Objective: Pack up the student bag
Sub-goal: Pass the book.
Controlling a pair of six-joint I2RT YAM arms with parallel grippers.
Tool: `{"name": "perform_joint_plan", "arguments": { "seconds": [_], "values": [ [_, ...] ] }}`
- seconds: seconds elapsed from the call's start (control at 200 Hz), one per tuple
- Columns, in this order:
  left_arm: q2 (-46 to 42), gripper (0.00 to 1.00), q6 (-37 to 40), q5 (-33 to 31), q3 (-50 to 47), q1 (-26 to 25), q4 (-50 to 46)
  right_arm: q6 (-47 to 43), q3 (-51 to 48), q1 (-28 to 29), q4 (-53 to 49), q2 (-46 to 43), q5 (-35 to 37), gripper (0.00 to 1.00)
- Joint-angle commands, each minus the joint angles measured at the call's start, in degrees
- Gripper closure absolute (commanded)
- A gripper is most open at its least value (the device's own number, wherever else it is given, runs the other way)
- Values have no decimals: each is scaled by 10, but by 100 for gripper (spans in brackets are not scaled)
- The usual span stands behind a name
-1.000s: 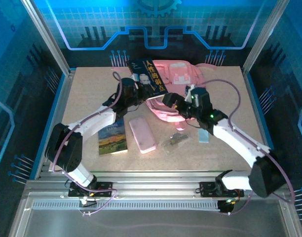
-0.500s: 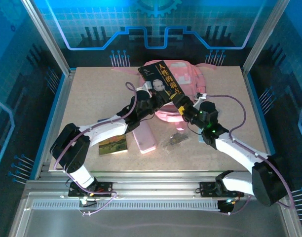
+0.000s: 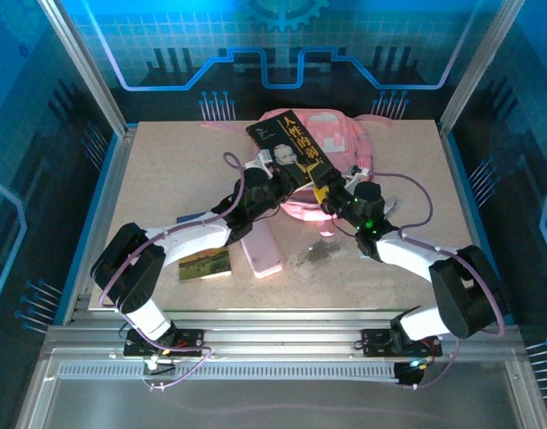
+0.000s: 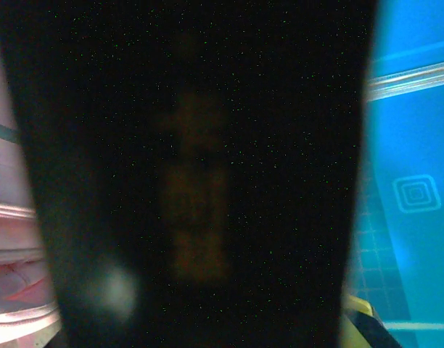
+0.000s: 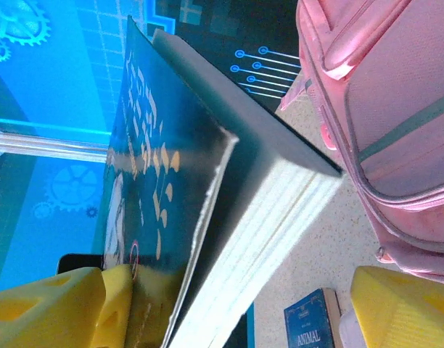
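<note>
A thick dark book (image 3: pixel 290 147) with pale Chinese lettering hangs tilted over the front of the student bag (image 3: pixel 336 134), a soft pink backpack at the back of the table. My left gripper (image 3: pixel 278 175) is shut on the book's near left edge; in the left wrist view the dark cover (image 4: pixel 200 181) blocks the fingers. My right gripper (image 3: pixel 327 191) stands open at the book's near right corner. In the right wrist view the book (image 5: pixel 207 188) lies between the yellow fingers (image 5: pixel 62 304), with a gap on the bag (image 5: pixel 396 123) side.
On the table in front lie a flat pink pencil case (image 3: pixel 258 247), a small blue book (image 3: pixel 205 263), also seen in the right wrist view (image 5: pixel 313 326), and a clear packet (image 3: pixel 316 255). Metal frame posts and blue walls ring the table.
The left arm has carried the dark book rightward and turned it over the bag's front. The right gripper has swung in to the book's corner, its jaws narrowing slightly.
</note>
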Motion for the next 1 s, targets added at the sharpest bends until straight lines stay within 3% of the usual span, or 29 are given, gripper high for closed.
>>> {"name": "perform_joint_plan", "arguments": {
  "seconds": [0.0, 0.235, 0.32, 0.35, 0.38, 0.505, 0.595, 0.825, 0.995],
  "values": [
    [-16, 100, -2, 0, -2, -5, 77, 9, 9, 4, 71, 8, 18, 17],
    [-19, 100, -1, 4, -8, -6, 58, -7, 27, -2, 74, 16, 13, 71],
    [-20, 100, 21, 23, 1, -6, 30, -12, 28, -11, 62, 12, 4, 100],
    [-21, 100, 35, 33, 7, -3, 13, -18, 28, -17, 55, 7, -1, 100],
    [-24, 93, 51, 46, 11, -1, -6, -24, 26, -22, 46, 0, -5, 100],
    [-41, 50, 143, 81, 30, 7, -98, -54, 14, -60, -31, -47, -18, 100],
    [-44, 37, 235, 114, 70, 15, -199, -88, 4, -97, -99, -91, -32, 100],
    [30, 35, 511, 140, 239, 42, -456, -178, -17, -207, -279, -222, -61, 100],
    [127, 34, 661, 158, 362, 64, -583, -213, -25, -300, -387, -301, -94, 100]
  ]
}}
